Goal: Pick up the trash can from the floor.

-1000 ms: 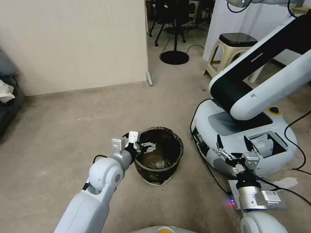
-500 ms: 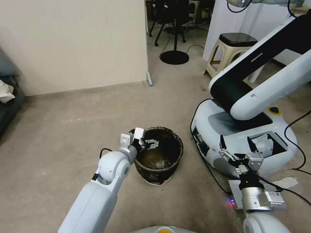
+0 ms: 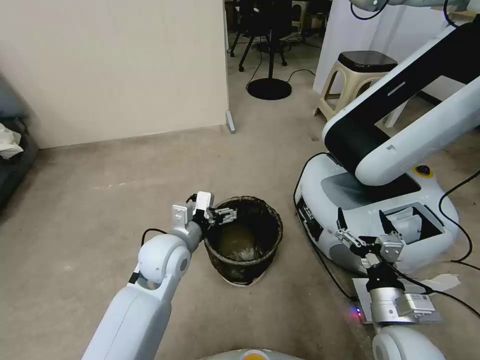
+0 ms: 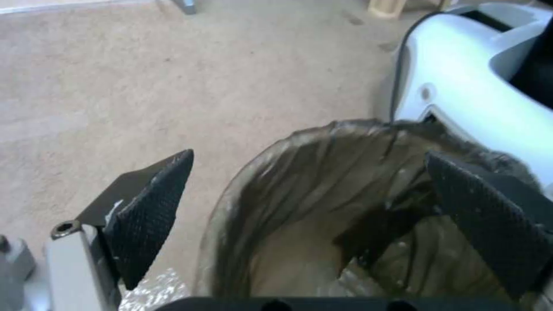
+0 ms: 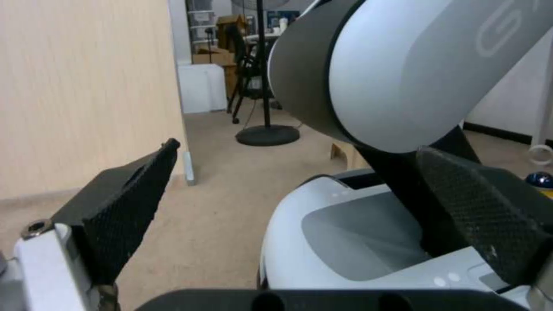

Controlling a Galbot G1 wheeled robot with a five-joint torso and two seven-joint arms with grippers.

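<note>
The small round white plastic trash can (image 3: 244,245), lined with a crinkled dark brown-black bag folded over its rim, stands upright on the plain beige-tan matte floor (image 3: 100,210), just beside a large white domed robot base (image 3: 370,220).

The left gripper (image 3: 216,216) sits at the can's near-left rim. Its wrist view shows the fingers spread wide, straddling the rim: one textured pad (image 4: 151,207) outside, the other inside over the liner; contact cannot be confirmed.

The right gripper (image 3: 364,231) hangs well apart over the domed base, fingers wide, holding nothing.

The can's white wall (image 3: 239,280) shows only at its foot.
</note>
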